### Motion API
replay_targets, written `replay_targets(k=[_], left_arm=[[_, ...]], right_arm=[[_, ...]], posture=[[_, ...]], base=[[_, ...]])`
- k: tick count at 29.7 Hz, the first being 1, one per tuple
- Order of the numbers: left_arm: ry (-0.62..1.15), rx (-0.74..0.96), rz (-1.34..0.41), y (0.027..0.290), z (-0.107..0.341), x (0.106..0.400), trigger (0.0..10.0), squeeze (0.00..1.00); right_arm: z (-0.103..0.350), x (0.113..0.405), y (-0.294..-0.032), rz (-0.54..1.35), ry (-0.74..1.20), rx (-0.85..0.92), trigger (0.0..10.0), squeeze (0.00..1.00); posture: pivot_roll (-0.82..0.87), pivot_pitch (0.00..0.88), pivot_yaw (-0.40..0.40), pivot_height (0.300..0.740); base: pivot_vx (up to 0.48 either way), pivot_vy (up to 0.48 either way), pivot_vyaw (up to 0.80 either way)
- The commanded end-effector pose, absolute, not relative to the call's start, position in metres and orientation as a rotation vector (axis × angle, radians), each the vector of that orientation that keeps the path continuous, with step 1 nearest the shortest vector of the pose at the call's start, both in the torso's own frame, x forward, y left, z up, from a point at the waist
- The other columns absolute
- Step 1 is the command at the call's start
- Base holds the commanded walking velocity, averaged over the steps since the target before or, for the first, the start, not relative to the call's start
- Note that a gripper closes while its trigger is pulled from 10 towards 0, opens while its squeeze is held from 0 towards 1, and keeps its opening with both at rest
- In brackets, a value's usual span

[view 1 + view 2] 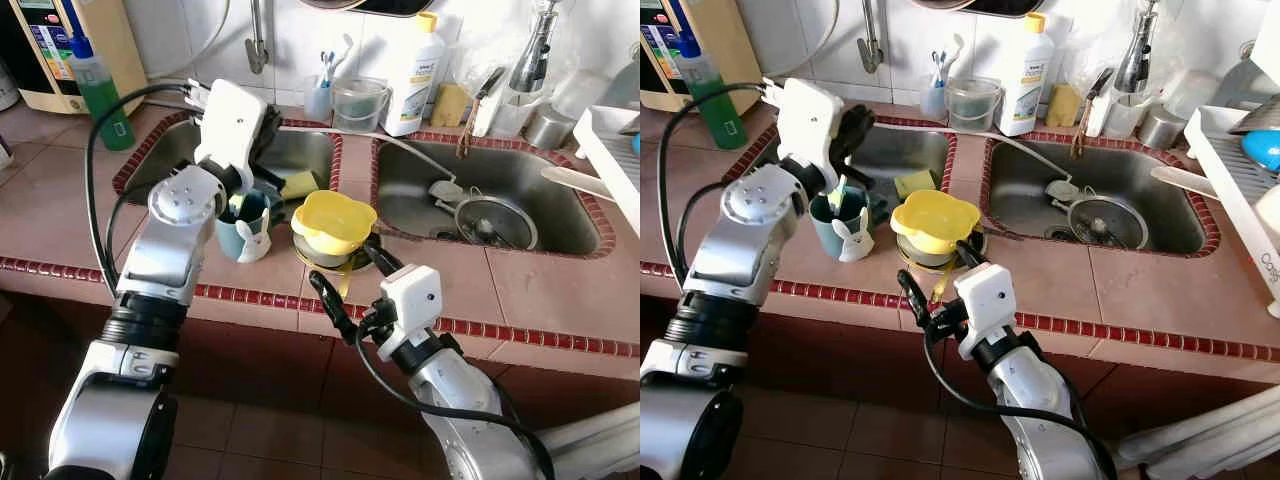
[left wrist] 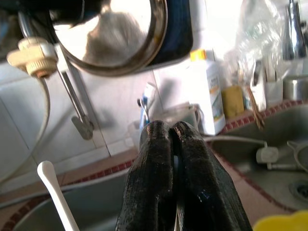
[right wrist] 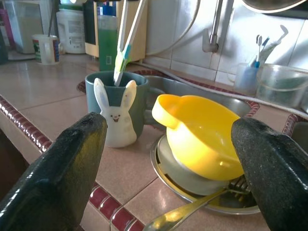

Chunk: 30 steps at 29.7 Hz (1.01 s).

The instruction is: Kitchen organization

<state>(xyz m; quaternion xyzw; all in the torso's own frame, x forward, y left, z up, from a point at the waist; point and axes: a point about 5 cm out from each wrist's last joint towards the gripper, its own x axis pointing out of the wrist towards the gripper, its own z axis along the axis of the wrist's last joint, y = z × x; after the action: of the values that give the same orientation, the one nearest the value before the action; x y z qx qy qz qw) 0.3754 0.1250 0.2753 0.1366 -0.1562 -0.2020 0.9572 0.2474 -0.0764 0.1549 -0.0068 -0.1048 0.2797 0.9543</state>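
Observation:
A teal mug with a white bunny [image 1: 247,236] stands on the tiled counter beside the left sink, with a white-handled stick and a toothbrush [image 3: 121,57] upright in it. My left gripper [image 1: 258,172] hovers right over the mug, its fingers [image 2: 159,163] pressed shut on the thin toothbrush handle. A yellow bowl [image 1: 332,220] sits in a steel plate [image 3: 159,166] with a fork [image 3: 187,211] next to the mug. My right gripper [image 1: 357,280] is open at the counter's front edge, its fingers [image 3: 72,159] either side of the bowl and not touching it.
The left sink [image 1: 310,150] holds a yellow sponge [image 1: 298,183]; the right sink [image 1: 560,215] holds a strainer [image 1: 495,222]. Along the back wall stand a white detergent bottle [image 1: 415,75], a clear tub [image 1: 358,103] and a green soap bottle [image 1: 100,90]. A dish rack [image 1: 610,150] stands far right.

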Motion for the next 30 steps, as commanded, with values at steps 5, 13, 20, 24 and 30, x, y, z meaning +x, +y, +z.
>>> replay_targets(k=[5,13,20,24,30], left_arm=[[-0.349,0.239,-0.417,0.128,0.297,0.377,10.0,0.0],[-0.352,0.162,-0.406,0.131,0.306,0.379,10.0,0.0],[-0.374,0.111,-0.388,0.133,0.307,0.378,10.0,0.0],[-0.437,0.029,-0.339,0.138,0.312,0.377,10.0,0.0],[-0.463,-0.048,-0.333,0.139,0.309,0.377,10.0,0.0]], right_arm=[[0.157,0.249,-0.078,0.552,-0.23,-0.001,10.0,0.0],[0.161,0.251,-0.078,0.544,-0.247,0.005,10.0,0.0],[0.166,0.254,-0.08,0.525,-0.277,0.03,10.0,0.0],[0.172,0.255,-0.081,0.518,-0.31,0.05,10.0,0.0],[0.175,0.254,-0.081,0.521,-0.332,0.063,10.0,0.0]], posture=[[-0.17,0.031,-0.015,0.732],[-0.17,0.029,-0.014,0.732],[-0.17,0.027,-0.015,0.732],[-0.17,0.026,-0.014,0.732],[-0.17,0.021,-0.011,0.732]], base=[[0.0,0.0,0.0],[0.0,0.0,0.0],[0.0,0.0,0.0],[0.0,0.0,0.0],[0.0,0.0,0.0]])
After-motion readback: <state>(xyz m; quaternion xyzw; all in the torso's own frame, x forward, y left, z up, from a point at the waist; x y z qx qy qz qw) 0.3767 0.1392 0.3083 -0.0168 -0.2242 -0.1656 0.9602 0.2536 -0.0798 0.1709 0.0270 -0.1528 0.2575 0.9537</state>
